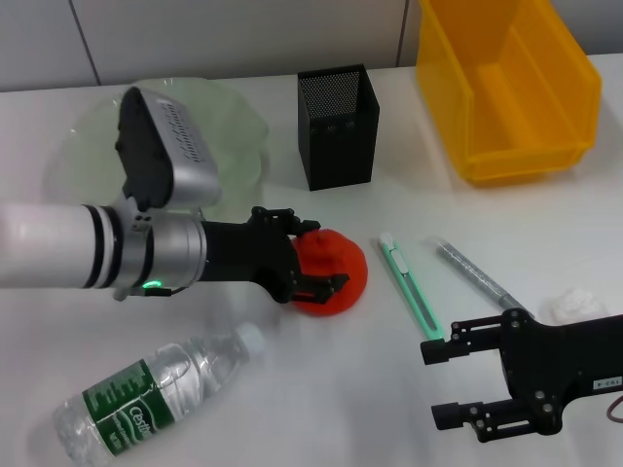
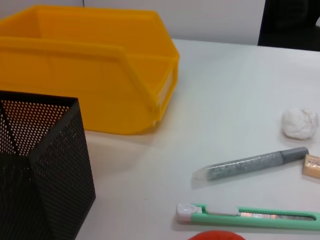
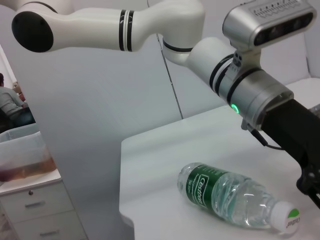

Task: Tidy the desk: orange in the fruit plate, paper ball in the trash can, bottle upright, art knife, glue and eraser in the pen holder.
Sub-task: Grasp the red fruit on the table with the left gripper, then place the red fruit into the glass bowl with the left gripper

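My left gripper (image 1: 327,255) is part open around the orange (image 1: 348,274), which sits low at the table's middle; its top edge shows in the left wrist view (image 2: 216,235). My right gripper (image 1: 456,381) is open and empty at the front right. The green art knife (image 1: 411,288) and the grey glue stick (image 1: 477,275) lie right of the orange. The paper ball (image 1: 574,305) lies further right. The eraser (image 2: 312,166) shows only in the left wrist view, beside the glue stick (image 2: 250,164). The bottle (image 1: 161,391) lies on its side at the front left.
The green glass fruit plate (image 1: 229,117) stands at the back left, partly hidden by my left wrist. The black mesh pen holder (image 1: 338,125) stands at the back middle. The yellow bin (image 1: 506,88) stands at the back right.
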